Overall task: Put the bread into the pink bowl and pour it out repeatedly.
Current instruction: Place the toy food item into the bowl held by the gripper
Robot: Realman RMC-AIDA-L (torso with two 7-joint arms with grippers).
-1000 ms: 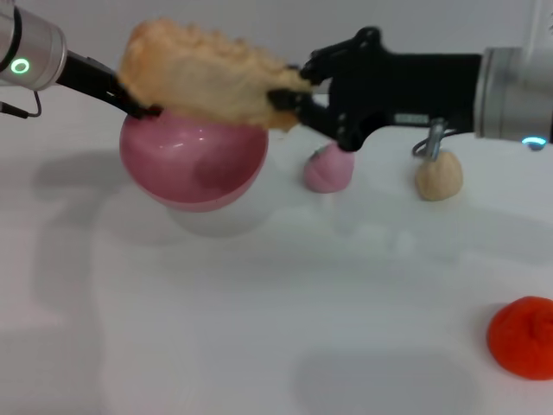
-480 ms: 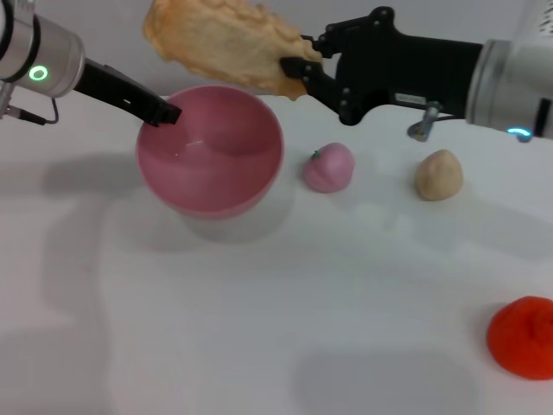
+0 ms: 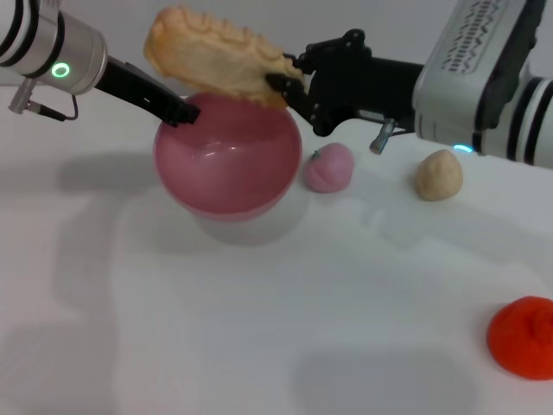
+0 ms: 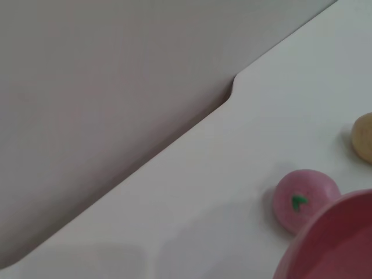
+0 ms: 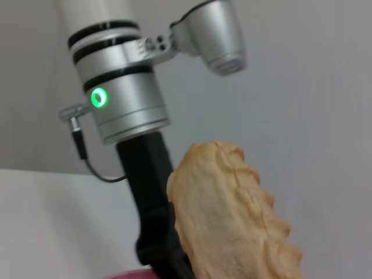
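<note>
Bread point(image 3: 216, 62) clamped at one end by the right tool point(image 3: 287, 84), held in the air just above the pink bowl point(image 3: 228, 156), plain tan underside facing the head camera. Long axis running across the bowl, roughly level, free end tilted slightly up and reaching over the bowl's rim on the left arm's side. Left tool point(image 3: 183, 112) closed on that same rim, bowl held so its inside shows and the mouth opens up toward the head camera. Judged: drop hinges on the mouth coming under the loaf, since the loaf spans about the bowl's width and leaves little margin at either end. Small pink fruit point(image 3: 328, 168) just beside the bowl, beige lump point(image 3: 439, 174) beyond it, orange-red blob point(image 3: 523, 336) well apart; open surface point(image 3: 259, 328) in front of the bowl for pouring.
</note>
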